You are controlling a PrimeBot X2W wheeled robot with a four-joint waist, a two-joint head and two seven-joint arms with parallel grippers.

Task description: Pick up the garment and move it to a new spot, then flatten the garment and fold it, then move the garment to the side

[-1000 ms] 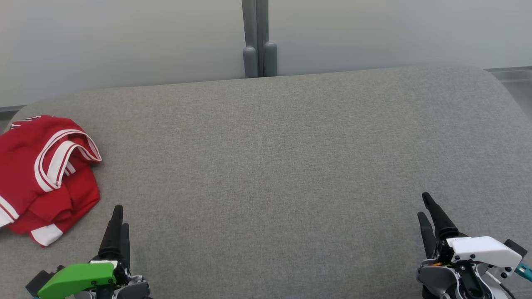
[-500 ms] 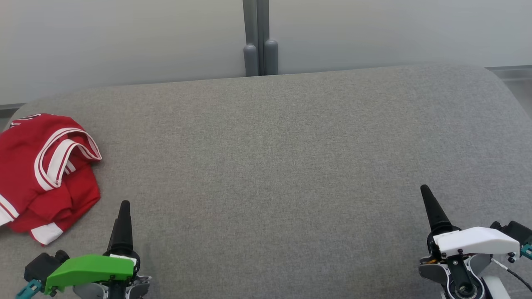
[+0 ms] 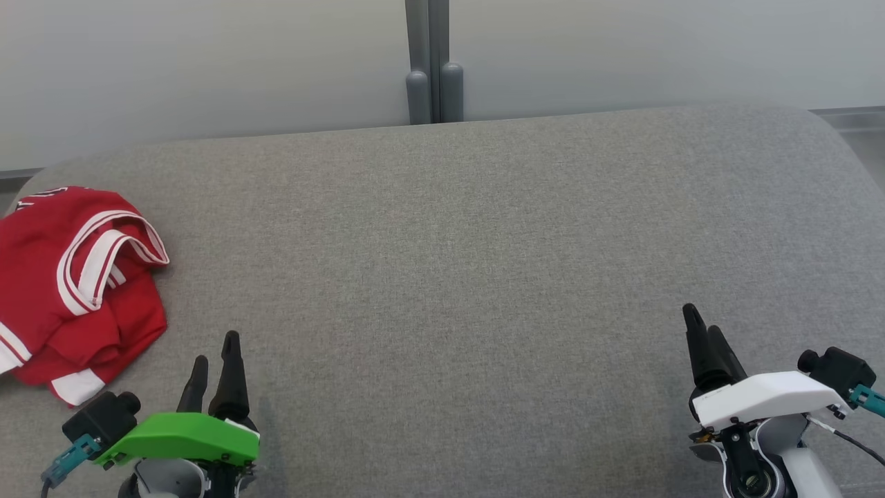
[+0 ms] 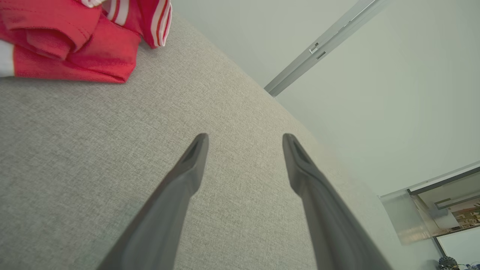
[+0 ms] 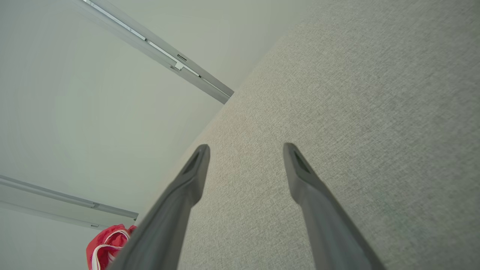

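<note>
The garment (image 3: 62,290), a red jersey with white stripes, lies crumpled at the left edge of the grey padded table (image 3: 449,263). In the left wrist view the garment (image 4: 75,41) sits at the top left, and a small part of the garment (image 5: 107,245) shows low left in the right wrist view. My left gripper (image 3: 216,349) hovers open near the front left, a little right of the jersey, with nothing between its fingers (image 4: 195,157). At the front right my right gripper (image 3: 702,321) is open and empty too, over bare fabric (image 5: 337,112).
A pale wall runs behind the table, with a grey post (image 3: 432,62) at the middle of the far edge. The table's rounded corners fall away at the far left and far right.
Both wrists have rolled, so each gripper now shows two fingers instead of one. The left gripper has shifted slightly right, the right one slightly left. The jersey has not moved.
</note>
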